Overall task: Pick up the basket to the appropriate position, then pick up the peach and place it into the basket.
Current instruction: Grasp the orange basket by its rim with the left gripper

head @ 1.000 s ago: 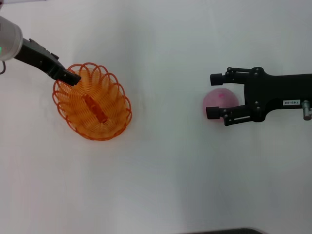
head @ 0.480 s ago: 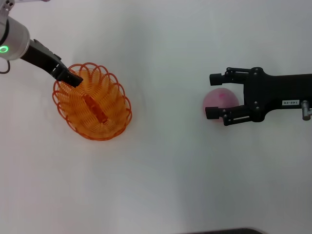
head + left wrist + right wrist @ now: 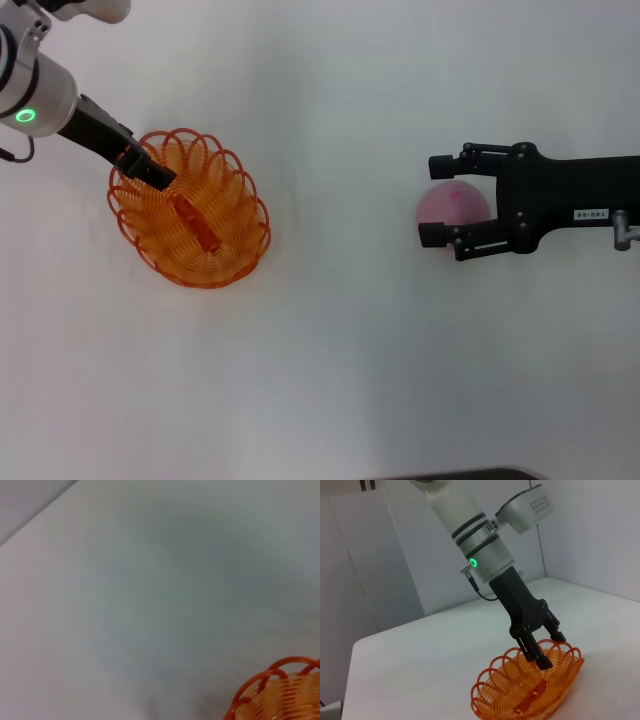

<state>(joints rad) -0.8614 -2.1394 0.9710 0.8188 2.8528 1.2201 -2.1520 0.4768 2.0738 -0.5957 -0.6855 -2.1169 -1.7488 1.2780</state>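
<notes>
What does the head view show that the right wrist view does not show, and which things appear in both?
Only the head view shows the peach and the right gripper, open with its fingers either side of the peach. Only the right wrist view shows the wall behind. Both show the left arm's white body with its green light, the basket and the left gripper at its rim.

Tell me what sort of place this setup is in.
Probably a lab or test room: a bare white table, plain white wall panels behind it, and only two props laid out, the basket and the peach.
</notes>
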